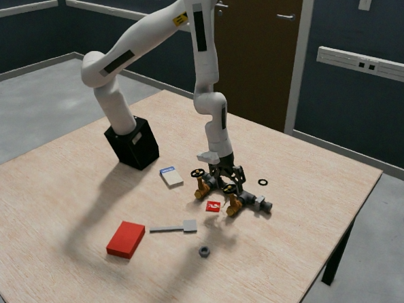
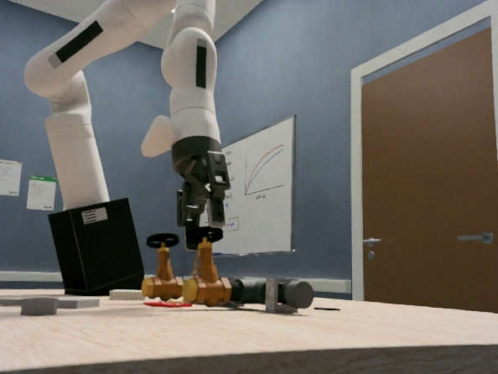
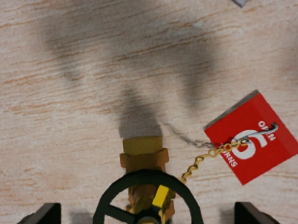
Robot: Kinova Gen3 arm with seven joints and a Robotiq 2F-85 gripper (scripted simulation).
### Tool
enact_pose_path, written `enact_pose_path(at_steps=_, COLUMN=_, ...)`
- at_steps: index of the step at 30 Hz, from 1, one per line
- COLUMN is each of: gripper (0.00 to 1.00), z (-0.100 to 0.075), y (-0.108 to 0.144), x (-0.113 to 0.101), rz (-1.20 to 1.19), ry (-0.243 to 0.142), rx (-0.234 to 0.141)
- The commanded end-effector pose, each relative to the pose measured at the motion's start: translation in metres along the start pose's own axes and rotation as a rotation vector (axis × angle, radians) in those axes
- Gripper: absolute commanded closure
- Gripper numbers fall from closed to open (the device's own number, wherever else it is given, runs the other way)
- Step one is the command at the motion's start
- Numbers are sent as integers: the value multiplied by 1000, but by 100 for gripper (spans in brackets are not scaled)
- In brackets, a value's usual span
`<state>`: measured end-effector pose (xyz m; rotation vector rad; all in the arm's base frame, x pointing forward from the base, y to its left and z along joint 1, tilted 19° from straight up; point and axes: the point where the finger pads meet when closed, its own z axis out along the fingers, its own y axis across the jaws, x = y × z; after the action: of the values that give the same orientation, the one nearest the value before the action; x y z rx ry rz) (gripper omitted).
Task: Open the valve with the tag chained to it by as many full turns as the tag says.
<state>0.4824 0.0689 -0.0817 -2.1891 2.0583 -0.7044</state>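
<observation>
Two brass valves with black handwheels stand on a grey pipe (image 1: 251,198) on the table. The nearer valve (image 1: 232,200) has a gold chain running to a red tag (image 1: 213,206) that lies flat beside it. In the wrist view the tag (image 3: 251,138) shows a white 6, and the chain (image 3: 210,159) leads to the handwheel (image 3: 148,198). The other valve (image 1: 200,183) stands to its left. My gripper (image 1: 230,185) is open just above the tagged valve's handwheel (image 2: 204,235), with fingers apart on either side and nothing held.
A red block (image 1: 126,238), a grey T-shaped piece (image 1: 177,227), a grey nut (image 1: 204,249), a white card box (image 1: 171,176) and a black ring (image 1: 261,184) lie around the valves. The black arm base (image 1: 132,143) stands at the back left.
</observation>
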Motion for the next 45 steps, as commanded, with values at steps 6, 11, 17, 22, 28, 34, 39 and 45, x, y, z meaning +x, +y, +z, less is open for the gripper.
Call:
enact_pose_path(at_steps=6, gripper=0, z=-1, y=-1, x=0, rz=13, ry=-1, rx=1)
enact_pose_path(at_steps=11, gripper=0, z=-1, y=-1, x=0, rz=68, ry=-1, rx=1)
enact_pose_path(at_steps=17, gripper=0, z=-1, y=-1, x=0, rz=160, ry=-1, rx=1)
enact_pose_path(at_steps=22, gripper=0, z=-1, y=-1, x=0, rz=343, ry=-1, rx=1)
enact_pose_path(at_steps=28, gripper=0, z=-1, y=-1, x=0, rz=661, ry=-1, rx=1)
enact_pose_path(at_steps=34, gripper=0, z=-1, y=-1, x=0, rz=919, ry=-1, rx=1)
enact_pose_path(at_steps=39, gripper=0, z=-1, y=-1, x=0, rz=1271, ry=-2, rx=1)
enact_pose_path(at_steps=45, gripper=0, z=-1, y=-1, x=0, rz=1704, ry=-2, rx=0)
